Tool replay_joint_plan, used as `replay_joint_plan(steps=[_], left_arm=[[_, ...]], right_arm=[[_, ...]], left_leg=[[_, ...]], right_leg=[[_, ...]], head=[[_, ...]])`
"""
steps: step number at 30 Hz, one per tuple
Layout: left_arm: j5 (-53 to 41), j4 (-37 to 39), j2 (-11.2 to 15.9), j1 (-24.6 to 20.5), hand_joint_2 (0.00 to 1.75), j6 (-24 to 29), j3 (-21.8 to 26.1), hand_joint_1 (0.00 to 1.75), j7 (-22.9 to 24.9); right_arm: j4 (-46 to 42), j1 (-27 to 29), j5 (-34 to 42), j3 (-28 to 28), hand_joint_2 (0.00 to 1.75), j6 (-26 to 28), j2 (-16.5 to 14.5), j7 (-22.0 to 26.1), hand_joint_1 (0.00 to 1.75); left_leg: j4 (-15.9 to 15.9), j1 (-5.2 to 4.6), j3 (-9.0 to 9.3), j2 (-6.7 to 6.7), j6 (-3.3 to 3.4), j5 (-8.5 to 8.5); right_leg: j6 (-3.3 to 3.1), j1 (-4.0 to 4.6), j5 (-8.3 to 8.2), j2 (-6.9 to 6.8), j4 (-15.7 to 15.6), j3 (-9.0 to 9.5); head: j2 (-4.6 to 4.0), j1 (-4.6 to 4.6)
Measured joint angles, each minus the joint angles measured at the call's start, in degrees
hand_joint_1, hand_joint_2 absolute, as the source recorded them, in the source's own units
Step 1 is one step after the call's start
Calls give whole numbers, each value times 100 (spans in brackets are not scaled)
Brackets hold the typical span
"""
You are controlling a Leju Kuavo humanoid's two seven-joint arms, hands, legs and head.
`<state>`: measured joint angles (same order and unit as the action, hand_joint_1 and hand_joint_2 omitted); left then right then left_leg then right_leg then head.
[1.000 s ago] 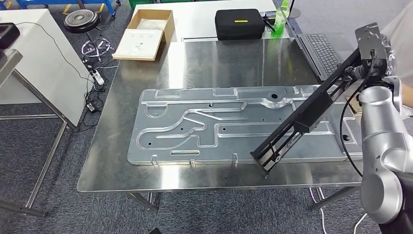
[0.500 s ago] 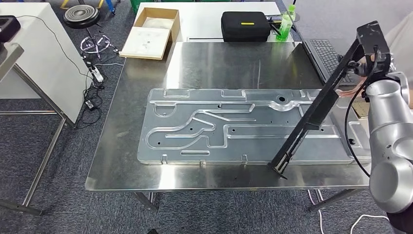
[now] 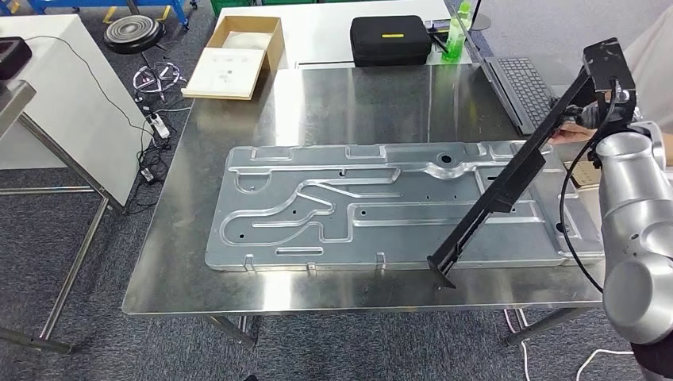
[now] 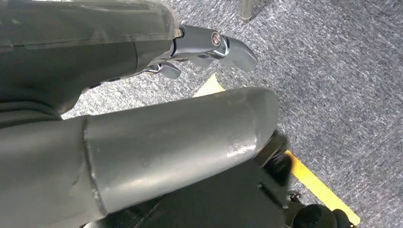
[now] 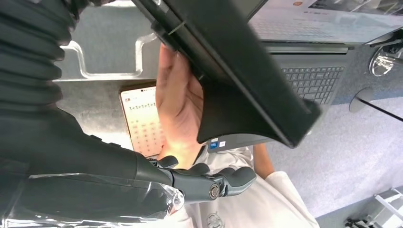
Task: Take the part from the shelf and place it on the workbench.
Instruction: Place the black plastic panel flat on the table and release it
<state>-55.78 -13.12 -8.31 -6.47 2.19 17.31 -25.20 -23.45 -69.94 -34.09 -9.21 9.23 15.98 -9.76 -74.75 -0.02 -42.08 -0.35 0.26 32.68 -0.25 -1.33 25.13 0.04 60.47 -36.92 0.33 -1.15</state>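
Observation:
A long black part [image 3: 508, 186] slants across the right of the steel workbench [image 3: 357, 103]. Its lower tip touches the bench near the front edge, just past the large pressed metal plate [image 3: 357, 206]. The upper end stays high at my right wrist, above the silver right arm [image 3: 635, 206]. My right hand [image 5: 209, 183] holds that upper end of the part [image 5: 237, 71], though several of its fingers stretch out free. A person's hand [image 5: 180, 104] lies flat against the part, and that person's hand [image 3: 567, 131] also shows beside the bar. My left hand [image 4: 214, 45] hangs over the carpet, holding nothing.
A phone [image 5: 142, 123] and a laptop keyboard [image 3: 532, 83] lie at the bench's right end. Behind the bench are a black case [image 3: 390, 40], a green bottle [image 3: 456, 36] and a cardboard box [image 3: 238, 51]. A white table [image 3: 63, 95] stands at left.
The camera swayed sideways and back. The part has turned edge-on and stands steeper, and its lower tip has slid a little to the right along the bench's front edge.

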Motion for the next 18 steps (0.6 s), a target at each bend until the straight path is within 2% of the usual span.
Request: replay_joint_plan(steps=[1,3,4,5,6,8,10,11,13,14,15,16,18], left_arm=[[0,1,1,3,0,3,1,0,0],[0,1,4,2,0,11,3,0,0],[0,1,10,-1,0,16,4,0,0],[0,1,16,-4,0,21,5,0,0],[-1,1,22,-5,0,25,6,0,0],[-3,1,26,-2,0,31,7,0,0],[-4,1,24,-7,0,32,7,0,-1],[-3,1,22,-12,0,33,7,0,-2],[-2,1,22,-14,0,32,8,0,-2],[-2,1,22,-10,0,32,9,0,-2],[-2,1,22,-6,0,31,9,0,-2],[-3,1,21,-3,0,31,9,0,-2],[-4,1,21,-2,0,31,9,0,-2]], right_arm=[[12,0,1,-3,131,0,-3,1,0],[25,-3,1,-7,44,1,-7,2,0],[28,-8,1,-11,0,2,-8,3,0],[32,-16,1,-21,0,3,-9,4,0],[39,-22,2,-35,0,4,-11,5,0],[54,-32,4,-66,0,3,-17,7,0],[64,-51,5,-90,0,-4,-22,9,0],[69,-69,5,-101,0,-7,-22,9,0],[87,-84,8,-125,0,-8,-21,9,0],[100,-74,10,-133,0,-8,-21,9,0],[114,-61,11,-138,0,-8,-21,8,0],[123,-52,12,-141,0,-8,-22,7,0],[131,-61,12,-142,0,-8,-22,7,0]], left_leg=[[86,2,30,0,14,-115],[764,-8,340,0,79,-505],[1121,-22,513,0,115,-637],[1373,-37,635,0,143,-709],[1497,-53,691,-1,161,-717],[1577,-56,727,0,189,-740],[1697,-35,785,9,239,-812],[1751,-23,810,13,265,-844],[1771,-29,815,15,299,-859],[1766,-31,812,14,302,-856],[1756,-30,810,13,299,-852],[1740,-28,809,10,291,-843],[1674,-19,802,6,250,-798]], right_leg=[[-2,8,1,0,0,6],[1,18,6,0,-1,27],[11,28,9,1,-1,31],[32,29,4,2,-7,31],[56,27,-4,4,-16,28],[123,26,-26,6,-50,31],[174,31,64,5,50,-5],[191,34,196,5,253,-94],[216,17,536,6,922,-400],[230,10,644,5,1228,-545],[246,-3,648,2,1369,-615],[260,-19,548,-1,1300,-581],[281,-48,203,-7,647,-249]], head=[[0,0],[0,0],[0,-1],[0,0],[0,-1],[0,-1],[0,-3],[0,-6],[0,-6],[0,-5],[0,-4],[0,-5],[0,-6]])
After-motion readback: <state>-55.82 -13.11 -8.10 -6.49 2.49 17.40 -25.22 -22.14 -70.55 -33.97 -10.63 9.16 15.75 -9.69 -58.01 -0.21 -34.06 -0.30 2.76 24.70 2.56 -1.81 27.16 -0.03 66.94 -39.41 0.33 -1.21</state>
